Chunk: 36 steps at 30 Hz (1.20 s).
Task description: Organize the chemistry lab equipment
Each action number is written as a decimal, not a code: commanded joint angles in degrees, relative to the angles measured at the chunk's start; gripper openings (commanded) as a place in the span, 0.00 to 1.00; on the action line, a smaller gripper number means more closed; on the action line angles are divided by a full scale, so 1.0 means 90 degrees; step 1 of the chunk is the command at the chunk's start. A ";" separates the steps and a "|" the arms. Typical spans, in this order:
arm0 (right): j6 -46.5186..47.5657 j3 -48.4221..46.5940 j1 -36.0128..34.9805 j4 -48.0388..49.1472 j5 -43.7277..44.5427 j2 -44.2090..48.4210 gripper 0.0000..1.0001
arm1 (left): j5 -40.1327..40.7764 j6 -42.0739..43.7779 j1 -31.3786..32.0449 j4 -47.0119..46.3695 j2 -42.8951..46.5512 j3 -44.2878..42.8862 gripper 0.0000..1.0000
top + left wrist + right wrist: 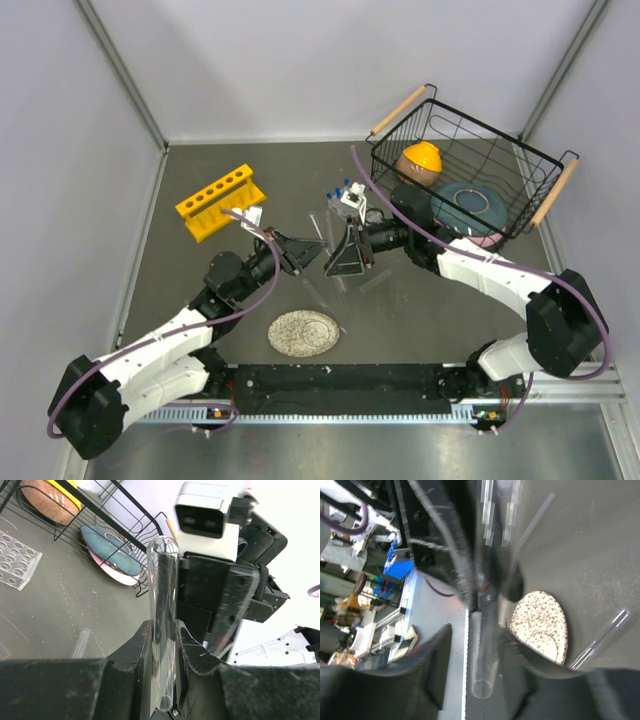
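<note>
My left gripper (303, 252) is shut on a long clear test tube (162, 605), whose round closed end points at the right gripper. My right gripper (337, 256) faces it at the table's middle. In the right wrist view its fingers (432, 665) stand apart around the same clear tube (485, 650), which is blurred and lies against one finger only. That tube shows sharply in the left wrist view (235, 610). The yellow six-hole rack (220, 202) lies at the back left. The small clear rack (348, 196) with blue-capped vials stands behind the grippers.
The black wire basket (520, 205) with dishes stands at the back right. The round speckled disc (304, 333) lies in front of the grippers. Loose test tubes lie on the table (375, 280), (316, 226), (600, 640). The clear rack shows in the left wrist view (17, 560).
</note>
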State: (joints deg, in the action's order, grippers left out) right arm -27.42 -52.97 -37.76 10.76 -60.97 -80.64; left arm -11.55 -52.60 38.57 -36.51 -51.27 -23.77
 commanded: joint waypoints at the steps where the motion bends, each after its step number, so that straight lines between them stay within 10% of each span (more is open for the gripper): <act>1: -0.0157 -0.0042 -0.0053 0.0250 -0.0023 -0.0112 0.29 | 0.0229 0.0170 0.0060 -0.0222 0.0178 0.0043 0.05; 4: 0.0058 -0.0062 -0.0043 0.0055 -0.0042 -0.0122 0.17 | 0.0122 0.0316 0.0051 0.0101 0.0266 -0.0054 0.08; 12: 0.1335 -0.0169 -0.0053 -0.0795 -0.0013 0.0054 0.10 | -0.0045 0.0726 -0.0017 0.1847 0.0686 -0.0551 0.77; 16: 0.2039 -0.0228 -0.0170 -0.1176 0.0007 0.0161 0.09 | -0.0210 0.1087 -0.0154 0.3010 0.0881 -0.1224 0.87; 24: 0.2763 -0.0257 -0.0355 -0.1713 -0.0061 0.0239 0.10 | -0.1244 0.1440 -0.0379 0.4525 0.0345 -0.2202 0.84; 36: 0.3008 -0.0228 -0.0355 -0.1811 -0.0110 0.0269 0.10 | -0.1763 0.1391 -0.0379 0.4594 0.0003 -0.2340 0.47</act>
State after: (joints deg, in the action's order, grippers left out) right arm -2.68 -52.93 -40.36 -6.26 -60.31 -80.20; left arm -24.86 -40.38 35.33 6.17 -51.20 -42.65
